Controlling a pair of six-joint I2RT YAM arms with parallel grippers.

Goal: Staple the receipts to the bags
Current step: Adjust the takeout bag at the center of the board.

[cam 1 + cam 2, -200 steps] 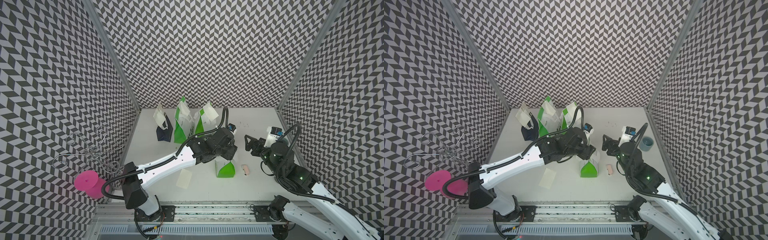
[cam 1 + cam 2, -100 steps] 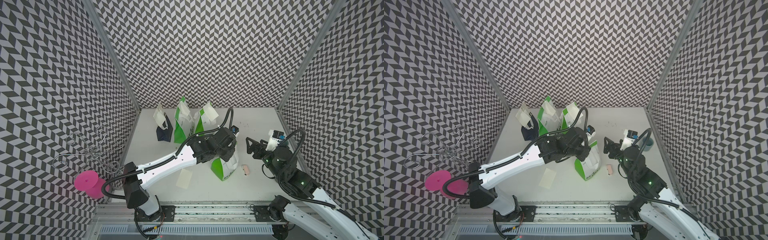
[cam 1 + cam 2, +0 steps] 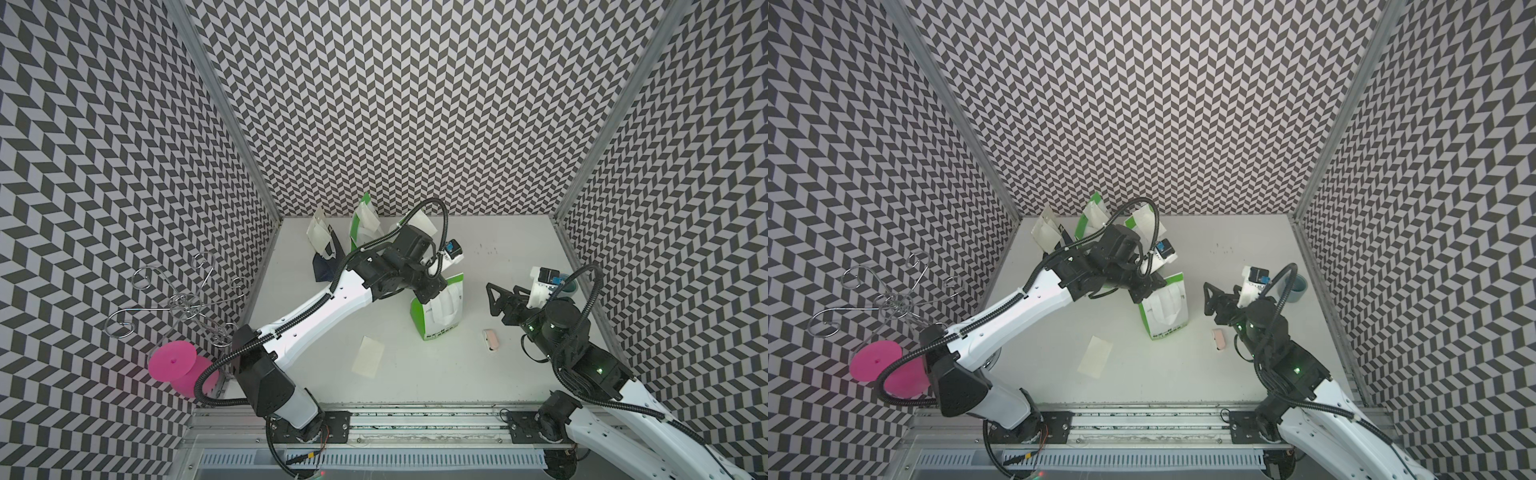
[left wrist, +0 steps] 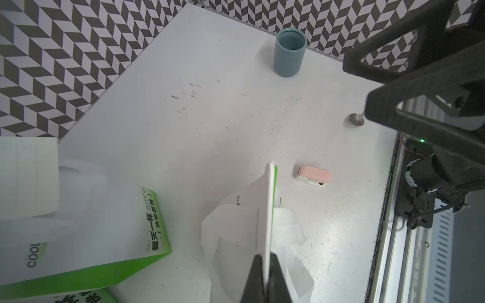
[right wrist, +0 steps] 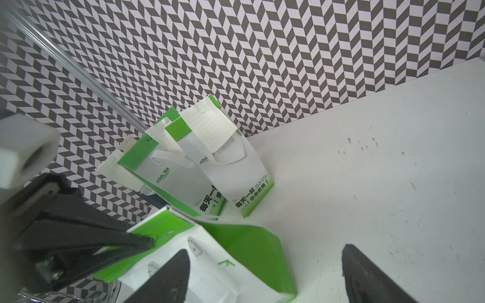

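Left wrist view: L gripper (image 4: pixel 266 255) has its fingers pressed together on the top edge of the 4th green bag (image 4: pixel 269 210), pinching it w/ white handles flopped either side. That bag sits approx mid-tabletop, base down, looks tilted. R gripper (image 3: pixel 492 300) hangs just right of it, fingers spread wide, holding nothing. Other 3 bags (image 5: pixel 210 168) stand bunched in the far left corner of the tabletop (image 3: pixel 519 249). The 2 green ones show cream slips (image 5: pixel 210 126) at their tops; navy bag (image 3: pixel 326 266) has one too, staples too small to check. Last receipt (image 3: pixel 368 356) lies flat & loose toward the front edge, left of the held bag, apart from it. Stapler (image 4: pixel 313 176) lies on the tabletop btwn held bag and R arm; cup (image 4: pixel 290 52) by the right edge. Step, imo: last bag being steadied, receipt not yet on it. Nxt prob needs the receipt lifted (thin, flat, hard to get under) and brought to the bag's top edge. Then the stapler must bite over both layers, clear of the L grip.
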